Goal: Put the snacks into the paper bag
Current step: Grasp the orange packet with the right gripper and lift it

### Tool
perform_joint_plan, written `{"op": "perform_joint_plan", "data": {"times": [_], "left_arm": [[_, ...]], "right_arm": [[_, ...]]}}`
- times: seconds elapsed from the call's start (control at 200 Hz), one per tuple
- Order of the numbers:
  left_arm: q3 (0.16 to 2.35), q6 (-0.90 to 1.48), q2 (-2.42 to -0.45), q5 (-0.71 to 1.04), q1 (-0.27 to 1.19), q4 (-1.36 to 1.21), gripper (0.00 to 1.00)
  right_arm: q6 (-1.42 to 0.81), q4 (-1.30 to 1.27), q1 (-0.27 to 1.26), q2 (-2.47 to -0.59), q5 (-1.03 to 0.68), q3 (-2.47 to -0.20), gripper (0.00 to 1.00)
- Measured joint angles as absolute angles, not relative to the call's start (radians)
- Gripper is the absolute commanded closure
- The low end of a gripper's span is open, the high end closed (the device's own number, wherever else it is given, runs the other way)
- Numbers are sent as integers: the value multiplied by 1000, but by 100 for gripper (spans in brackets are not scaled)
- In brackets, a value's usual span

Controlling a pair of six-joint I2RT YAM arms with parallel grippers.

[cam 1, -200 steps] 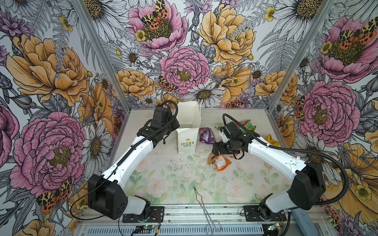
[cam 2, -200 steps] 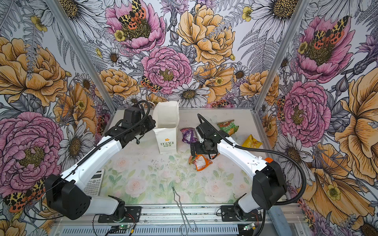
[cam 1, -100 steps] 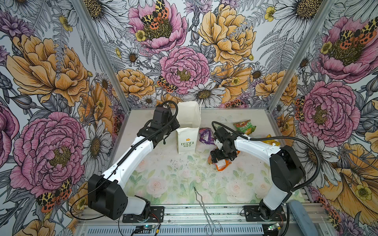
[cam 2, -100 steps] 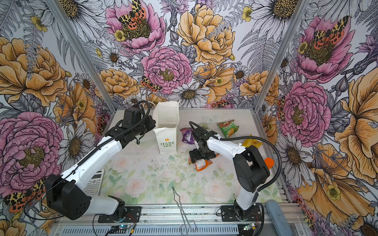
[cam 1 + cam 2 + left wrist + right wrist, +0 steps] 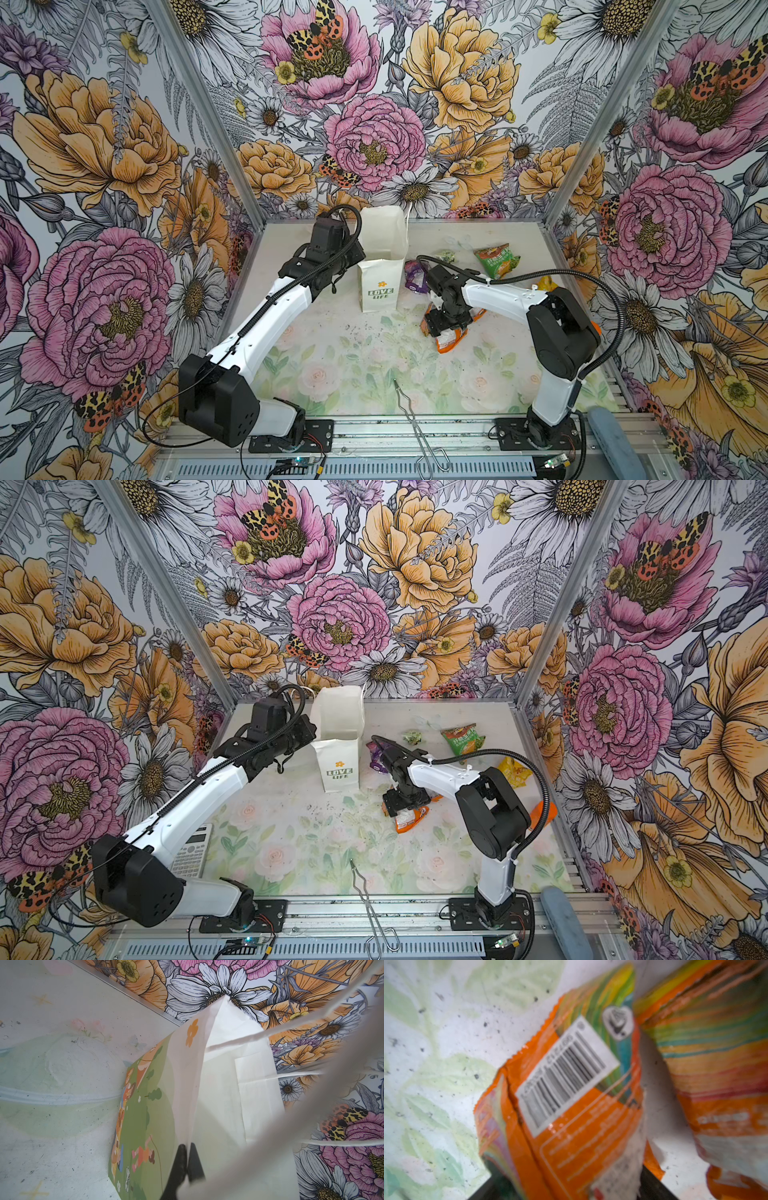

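**Desk:** What can't you make out from your end?

**Me:** Quite a bit. My right wrist view is blurred. An orange-and-white packet (image 5: 571,1105) fills it: crinkled foil with a sawtooth seal and a barcode label, lying on the speckled table (image 5: 436,1064). The right gripper (image 5: 566,1186) shows only as two dark fingers cut off by the frame edge, one on either side of that packet. I cannot tell whether they press it. A second orange-and-white packet (image 5: 716,1064) lies just beside it, cropped.

**Desk:** And from above?

**Me:** In both top views my right arm (image 5: 503,295) covers most of that pair and part of the purple packet (image 5: 415,276). The yellow packet (image 5: 514,771), the green-and-orange packet (image 5: 496,259) and the tiny green packet (image 5: 446,255) lie loose on the table, outside the paper bag (image 5: 380,291).

**Desk:** The bag itself?

**Me:** It stands upright near the back wall, smooth white paper with its mouth open. I cannot see down to its bottom. The left gripper (image 5: 188,1148) is pinched together on its top rim, and blurred string handles (image 5: 270,1036) cross that lens. My left arm (image 5: 199,787) hides part of a white calculator (image 5: 193,850).
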State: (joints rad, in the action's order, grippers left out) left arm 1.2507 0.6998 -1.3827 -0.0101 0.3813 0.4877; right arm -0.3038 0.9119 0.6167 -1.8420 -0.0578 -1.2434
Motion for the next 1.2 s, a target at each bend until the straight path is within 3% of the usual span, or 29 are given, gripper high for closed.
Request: {"op": "perform_joint_plan", "data": {"times": [0.21,0.345,0.796,1.201], "left_arm": [[1251,700,-1383,-10,381,488,100],[1251,700,-1383,-10,381,488,100],[1249,700,-1382,-10,381,485,100],[1247,700,-1380,-9,381,481,100]], "right_arm": [[-301,904,617,-1842,-62,-1250,56],[-298,904,616,-1837,-72,-1254,66],[-297,903,527,-1682,-257,-1294,79],[-313,915,450,-1569,-423,-1686,92]]}}
